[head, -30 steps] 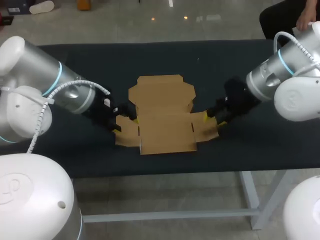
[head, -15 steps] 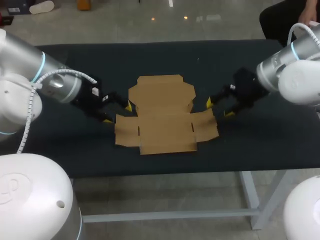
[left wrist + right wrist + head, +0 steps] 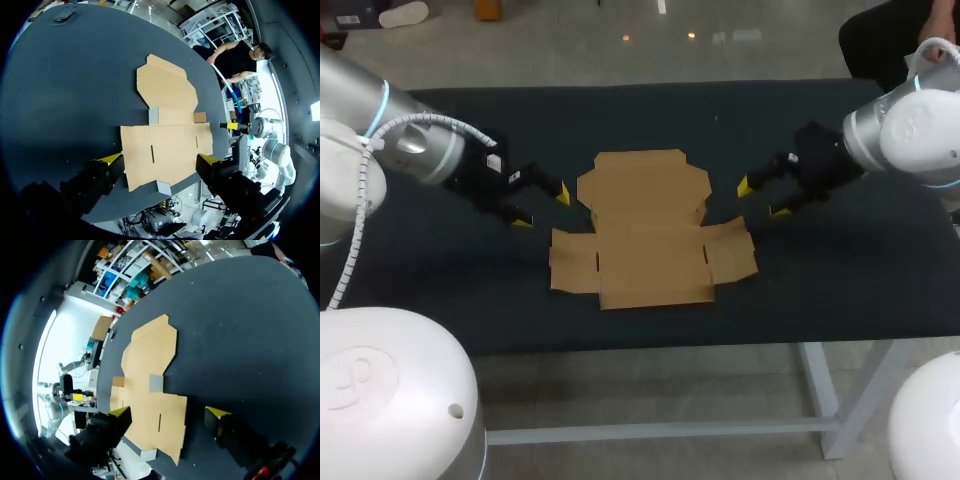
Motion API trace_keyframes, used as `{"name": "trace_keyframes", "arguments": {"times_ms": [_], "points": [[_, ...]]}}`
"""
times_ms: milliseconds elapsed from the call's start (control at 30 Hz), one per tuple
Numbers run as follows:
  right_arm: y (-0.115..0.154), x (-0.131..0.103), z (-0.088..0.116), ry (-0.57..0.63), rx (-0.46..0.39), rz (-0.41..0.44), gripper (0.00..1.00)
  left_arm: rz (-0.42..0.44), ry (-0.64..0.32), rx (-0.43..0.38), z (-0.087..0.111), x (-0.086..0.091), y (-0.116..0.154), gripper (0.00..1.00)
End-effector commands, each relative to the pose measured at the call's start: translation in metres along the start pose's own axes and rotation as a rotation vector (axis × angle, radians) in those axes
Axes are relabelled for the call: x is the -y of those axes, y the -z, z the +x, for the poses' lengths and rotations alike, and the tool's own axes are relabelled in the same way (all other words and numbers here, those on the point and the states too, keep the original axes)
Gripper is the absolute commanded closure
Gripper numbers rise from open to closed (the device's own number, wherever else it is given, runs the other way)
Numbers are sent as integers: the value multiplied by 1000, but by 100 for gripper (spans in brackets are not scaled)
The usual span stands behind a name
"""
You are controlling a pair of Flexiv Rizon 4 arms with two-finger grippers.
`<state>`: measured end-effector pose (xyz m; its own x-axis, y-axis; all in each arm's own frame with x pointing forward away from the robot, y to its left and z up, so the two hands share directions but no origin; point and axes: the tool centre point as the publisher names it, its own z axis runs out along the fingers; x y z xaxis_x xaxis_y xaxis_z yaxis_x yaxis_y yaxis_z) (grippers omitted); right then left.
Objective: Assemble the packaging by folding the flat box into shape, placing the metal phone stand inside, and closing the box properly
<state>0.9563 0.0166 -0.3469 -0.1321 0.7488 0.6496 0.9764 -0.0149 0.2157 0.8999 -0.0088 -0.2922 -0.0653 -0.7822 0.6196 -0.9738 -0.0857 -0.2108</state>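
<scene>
Backed off the side flaps of the flat box (image 3: 645,232) since a second ago: left claw (image 3: 542,207) now just off its left edge, right claw (image 3: 761,198) just off its right, no contact. Spread wide on both sides, holding nothing. Still lying unfolded mid-bench (image 3: 650,110), lid panel on the far side. From each wrist, sits ahead of the spread yellow tips. Hard to separate black finger bodies from the dark bench.
</scene>
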Motion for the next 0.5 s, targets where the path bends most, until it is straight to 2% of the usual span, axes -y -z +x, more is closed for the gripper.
{"name": "trace_keyframes", "arguments": {"times_ms": [33, 200, 467, 500], "points": [[2, -11, -1, -2, -64, 44, 0, -10, -3, 1, -1, 5, 13, 0], [-6, -22, -1, -33, -94, 54, 0, 17, 17, 37, -1, 9, 21, 0], [-16, -39, -2, -52, -123, 48, 0, 9, 15, 7, -7, 14, 32, 0], [-18, -41, -2, -48, -125, 47, 4, 7, 14, 4, -8, 14, 33, 0]]}}
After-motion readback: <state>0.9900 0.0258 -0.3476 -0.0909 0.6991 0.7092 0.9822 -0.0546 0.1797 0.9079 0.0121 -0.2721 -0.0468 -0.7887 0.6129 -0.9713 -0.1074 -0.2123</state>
